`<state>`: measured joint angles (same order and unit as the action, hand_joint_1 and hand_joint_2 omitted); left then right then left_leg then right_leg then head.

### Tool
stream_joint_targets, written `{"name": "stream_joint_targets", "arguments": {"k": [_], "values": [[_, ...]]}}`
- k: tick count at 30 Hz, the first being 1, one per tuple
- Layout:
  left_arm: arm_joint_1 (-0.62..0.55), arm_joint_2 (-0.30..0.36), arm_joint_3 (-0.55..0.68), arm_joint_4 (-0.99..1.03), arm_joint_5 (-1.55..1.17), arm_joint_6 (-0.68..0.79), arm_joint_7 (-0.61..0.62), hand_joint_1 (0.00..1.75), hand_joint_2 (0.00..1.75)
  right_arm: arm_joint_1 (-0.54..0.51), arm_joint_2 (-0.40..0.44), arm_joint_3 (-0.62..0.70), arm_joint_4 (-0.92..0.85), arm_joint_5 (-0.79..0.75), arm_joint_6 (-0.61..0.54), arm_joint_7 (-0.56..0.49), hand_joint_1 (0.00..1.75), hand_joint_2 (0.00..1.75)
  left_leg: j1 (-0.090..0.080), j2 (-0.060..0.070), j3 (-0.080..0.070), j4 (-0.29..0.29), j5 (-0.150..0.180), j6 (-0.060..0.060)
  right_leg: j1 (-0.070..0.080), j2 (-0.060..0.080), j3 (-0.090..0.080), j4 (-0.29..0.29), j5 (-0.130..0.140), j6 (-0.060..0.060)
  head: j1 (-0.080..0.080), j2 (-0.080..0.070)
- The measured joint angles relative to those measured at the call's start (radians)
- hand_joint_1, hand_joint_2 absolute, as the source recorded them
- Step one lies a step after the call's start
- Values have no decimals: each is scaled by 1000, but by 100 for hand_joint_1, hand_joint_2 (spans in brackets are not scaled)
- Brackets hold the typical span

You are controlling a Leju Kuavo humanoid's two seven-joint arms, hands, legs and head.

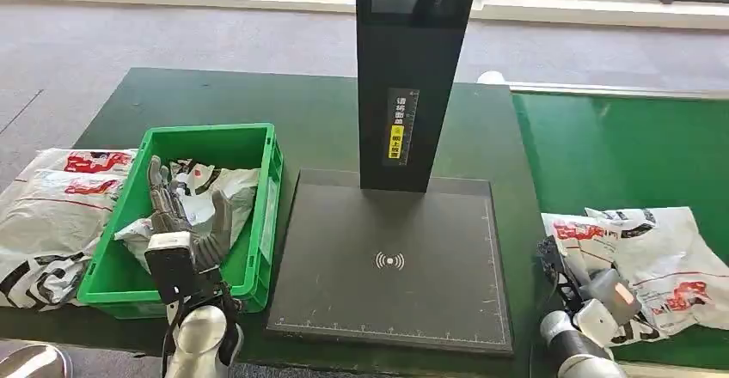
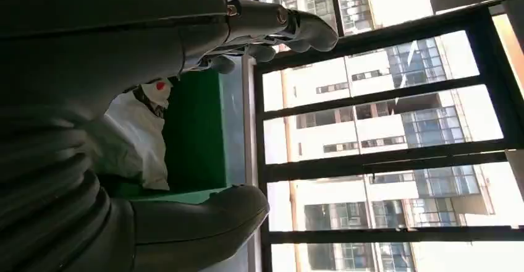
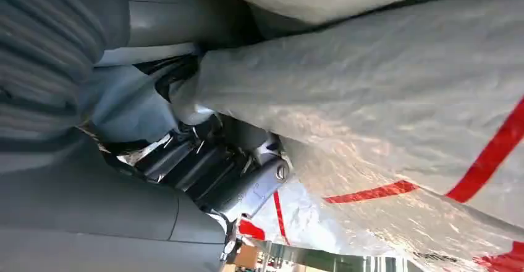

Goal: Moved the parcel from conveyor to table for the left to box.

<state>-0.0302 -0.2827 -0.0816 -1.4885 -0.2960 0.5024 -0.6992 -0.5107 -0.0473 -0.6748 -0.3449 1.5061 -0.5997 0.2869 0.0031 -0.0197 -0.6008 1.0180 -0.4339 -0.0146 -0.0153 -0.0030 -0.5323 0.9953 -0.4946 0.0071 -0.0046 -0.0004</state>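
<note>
Glossy crinkled plastic parcel; smooth plastic crate.

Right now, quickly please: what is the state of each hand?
Left hand: open, fingers spread over the parcel in the green box, holding nothing.
Right hand: gripping the edge of the parcel on the conveyor.
</note>
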Motion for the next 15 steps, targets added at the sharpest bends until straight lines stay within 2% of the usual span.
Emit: {"name": "stream_joint_targets", "arguments": {"k": [6, 7, 8, 10, 11, 12, 15], "values": [[0, 0, 0, 0, 0, 0, 0, 0, 175, 1, 0, 0, 0, -2, -7, -18, 175, 175, 0, 0, 0, 0, 0, 0, 0, 0, 0, 0, 0, 0, 0, 0], [0, 0, 0, 0, 0, 3, 0, 0, 175, 14, 12, 0, -24, -10, -28, -71, 175, 175, 0, -1, 0, 0, 0, 0, 0, 0, 1, 0, 0, 0, 0, 0], [2, 0, 0, -2, 0, 10, 0, 0, 175, 49, 45, -12, -124, -26, -55, -179, 175, 175, 0, -2, -2, 0, 0, 0, 0, -1, 1, 1, 0, 0, 0, 0], [13, 0, 0, -8, 2, 18, 0, 0, 175, 84, 111, -54, -345, -46, -98, -479, 175, 175, -1, 2, -4, 0, 0, 0, -1, 2, -6, 2, 0, 0, 0, 0], [13, 0, 0, -8, 3, 21, 0, 0, 175, 83, 137, -69, -402, -51, -103, -594, 175, 175, -1, 3, -4, 0, 0, 0, 0, 4, -7, 2, 1, -1, 0, 0], [13, 0, 0, -8, 3, 21, 0, 0, 175, 87, 149, -82, -456, -52, -103, -671, 175, 175, 0, 3, -4, 0, 0, 0, 0, 4, -6, 1, 1, -1, 0, 0], [13, 0, 0, -8, 10, 29, 0, 0, 175, 104, 220, -123, -635, -96, -103, -767, 175, 175, 0, -4, -6, 0, 1, 0, 0, -4, -7, 2, 0, -1, 0, 0]]}}
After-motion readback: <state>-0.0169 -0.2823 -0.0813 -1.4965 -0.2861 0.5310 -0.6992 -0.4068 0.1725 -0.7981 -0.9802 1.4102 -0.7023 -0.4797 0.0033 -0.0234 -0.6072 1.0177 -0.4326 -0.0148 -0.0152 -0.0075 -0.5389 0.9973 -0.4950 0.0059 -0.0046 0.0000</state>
